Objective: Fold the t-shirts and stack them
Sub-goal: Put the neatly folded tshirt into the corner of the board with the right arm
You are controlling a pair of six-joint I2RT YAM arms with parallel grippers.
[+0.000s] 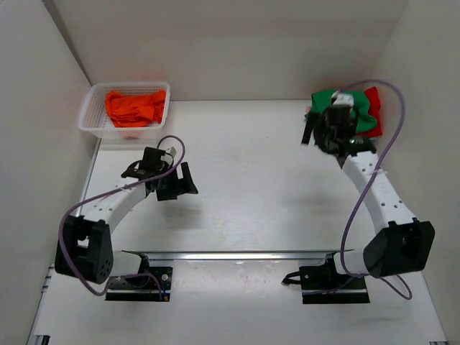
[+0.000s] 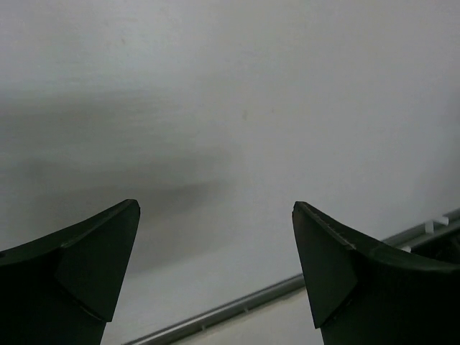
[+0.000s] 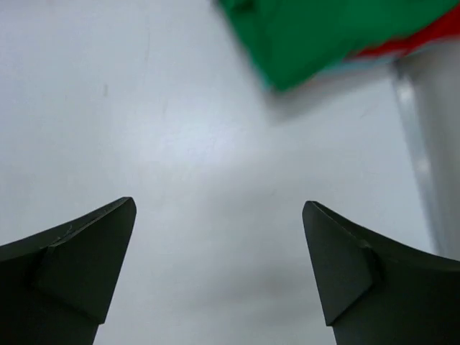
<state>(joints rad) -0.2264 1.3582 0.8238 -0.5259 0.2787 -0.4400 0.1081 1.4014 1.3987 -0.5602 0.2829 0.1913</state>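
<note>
1. Here, in the upper left of the overhead view, you have a white mesh basket (image 1: 95, 121) holding a crumpled orange t-shirt (image 1: 135, 106). Nothing else shows inside it.
2. In the upper right of the same view, the green t-shirt (image 1: 325, 98) lies on a red t-shirt (image 1: 374, 108) at the far edge of the table (image 1: 251, 180), well apart from the basket.
3. Your left gripper (image 1: 176, 183) hangs over bare table at centre left. Its jaws stand wide apart, with nothing between them and nothing touching them.
4. Your right gripper (image 1: 327, 136) is moving fast, high above the table, in front of the pile. Its jaws are also spread wide and grip nothing.
5. The left wrist view shows the left gripper (image 2: 215, 208) with only pale table between its dark fingers (image 2: 93, 259), and a metal rail (image 2: 237, 309) running across the lower right. No cloth appears there.
6. The right wrist view shows the right gripper (image 3: 219, 208) clear of the cloth, with a corner of the green t-shirt (image 3: 323, 32) at top centre. The red t-shirt (image 3: 424, 39) peeks from under it, with a thin pale blue edge below that the overhead view does not show.
7. Only the overhead view shows the basket and both arms together.
</note>
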